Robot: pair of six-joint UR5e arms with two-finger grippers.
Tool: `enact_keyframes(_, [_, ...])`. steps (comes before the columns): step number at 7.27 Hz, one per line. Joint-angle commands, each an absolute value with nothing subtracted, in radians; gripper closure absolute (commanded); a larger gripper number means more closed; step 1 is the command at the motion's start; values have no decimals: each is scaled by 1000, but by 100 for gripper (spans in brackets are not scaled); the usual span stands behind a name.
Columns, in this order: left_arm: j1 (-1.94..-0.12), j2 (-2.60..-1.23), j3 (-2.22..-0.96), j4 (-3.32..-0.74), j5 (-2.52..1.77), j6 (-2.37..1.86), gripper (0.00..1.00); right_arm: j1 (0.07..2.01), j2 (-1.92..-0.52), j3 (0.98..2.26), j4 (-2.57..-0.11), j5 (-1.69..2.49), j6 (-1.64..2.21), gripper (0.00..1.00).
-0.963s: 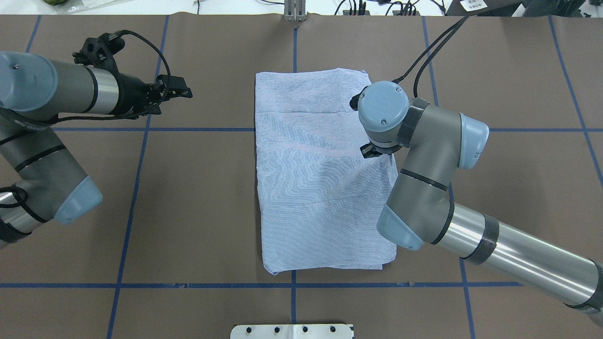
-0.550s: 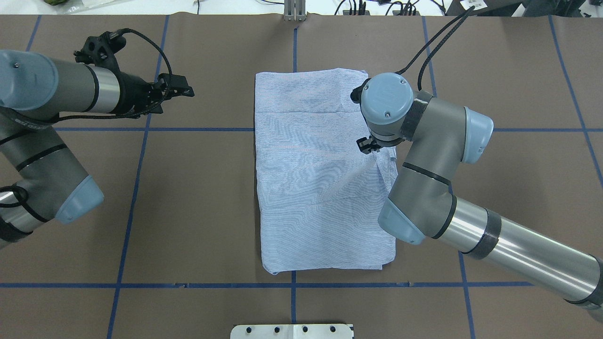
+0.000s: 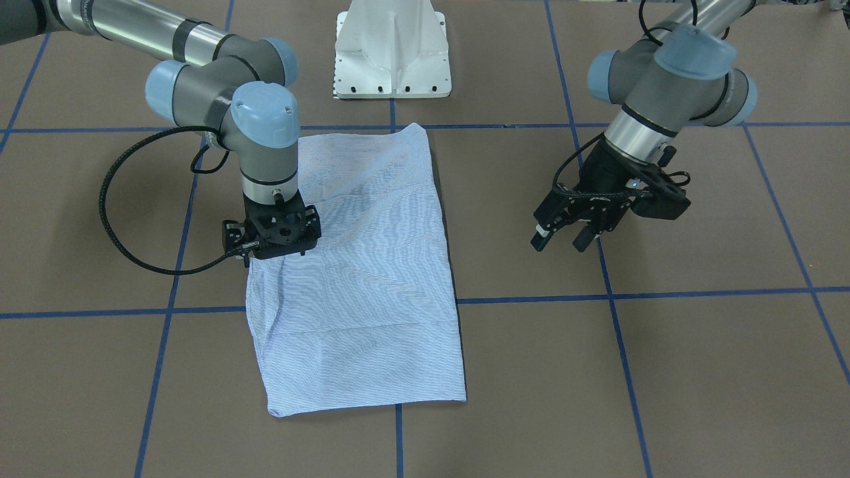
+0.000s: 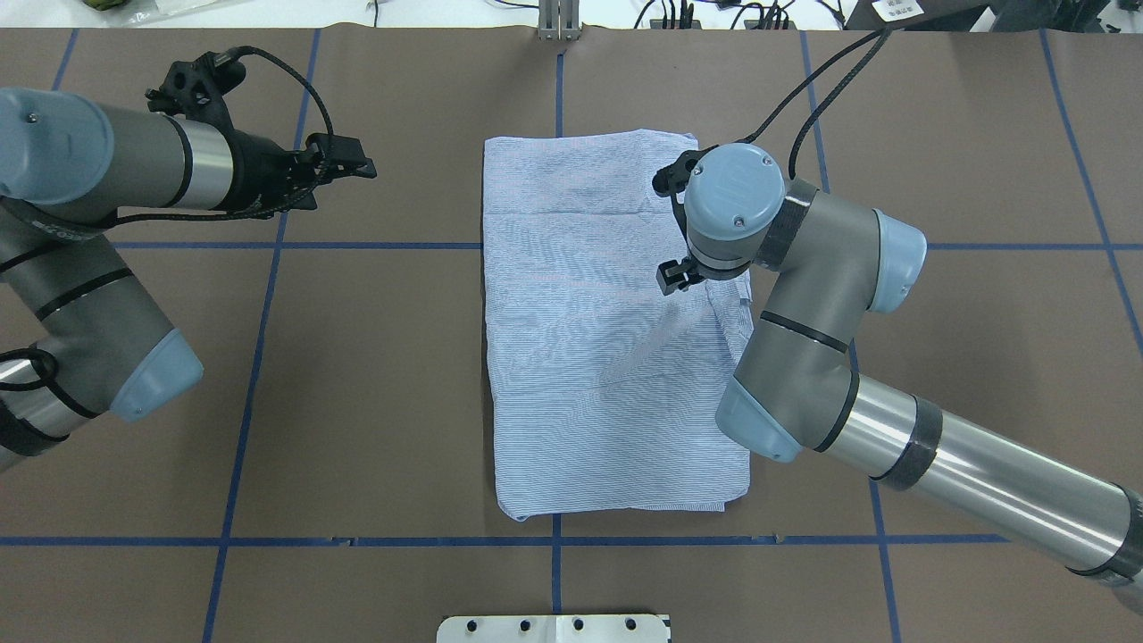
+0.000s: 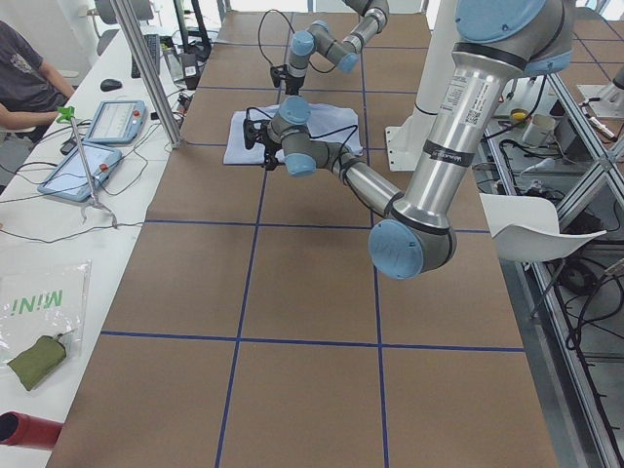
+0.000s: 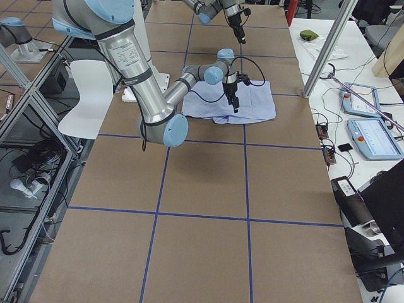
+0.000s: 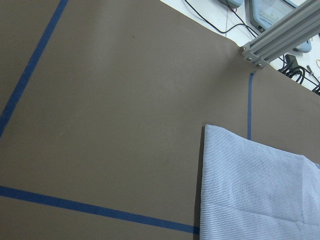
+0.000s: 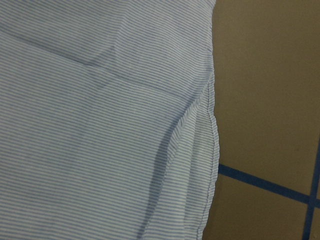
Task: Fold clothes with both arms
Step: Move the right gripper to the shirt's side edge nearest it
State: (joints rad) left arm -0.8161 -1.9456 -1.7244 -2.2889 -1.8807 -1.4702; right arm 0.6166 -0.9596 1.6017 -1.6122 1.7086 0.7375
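The shirt [image 4: 607, 357] lies in the middle of the worktop [image 4: 375, 375], folded into a long, neat block. Most of it is flat, but its side on the robot's right is not. A second ago that side was already rucked up. It is still bunched up in a little ridge, and a soft crease runs from there into the cloth.

The right end effector [image 3: 273, 239] hangs just over that spot, pointing straight down. It has slid a little way in from the side, toward the middle of the shirt. Its fingers are spread wide, so they are not pinching cloth. I cannot tell if it is nudging that side inward or has just let go of it.

The left end effector [image 3: 563, 240] waits over bare worktop, well apart from the shirt. Its fingers are spread wide with nothing in them. It has hardly moved.
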Motion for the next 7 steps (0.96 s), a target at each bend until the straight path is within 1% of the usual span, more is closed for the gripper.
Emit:
enact_keyframes(1, [-816,-1960,-1727,-2284,-1881,-1470,0,611,-963,1577,-1605,1732,733,0])
enact_keyframes(7, [-816,-1979,-1729,-2279,-1881,-1477,0,656,-1026,1586,-1609,1778,716,0])
